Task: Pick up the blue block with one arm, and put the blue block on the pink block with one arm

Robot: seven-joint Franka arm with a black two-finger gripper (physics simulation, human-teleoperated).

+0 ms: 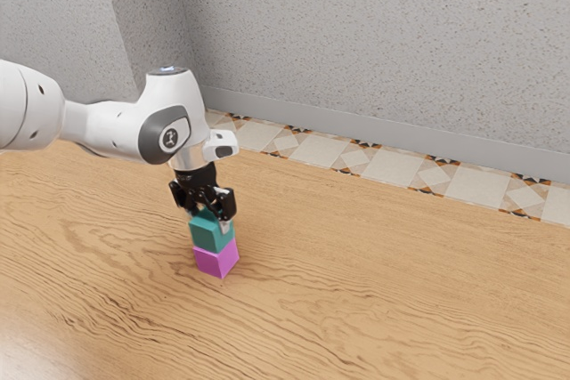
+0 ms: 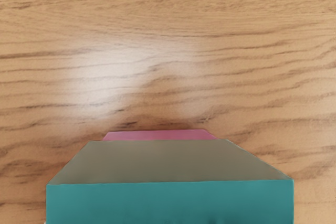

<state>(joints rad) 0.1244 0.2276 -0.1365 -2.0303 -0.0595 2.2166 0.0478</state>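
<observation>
The blue block (image 1: 209, 236), teal in colour, rests squarely on top of the pink block (image 1: 216, 260) on the wooden table. My gripper (image 1: 212, 213) comes straight down onto it, and its black fingers clasp the upper part of the blue block from two sides. In the wrist view the blue block (image 2: 168, 182) lies right under my hand, and a thin strip of the pink block (image 2: 157, 135) peeks out beyond its far edge.
The wooden tabletop (image 1: 374, 291) spreads wide around the stack. Behind it runs a tiled floor strip (image 1: 401, 166) and a grey wall (image 1: 374, 33).
</observation>
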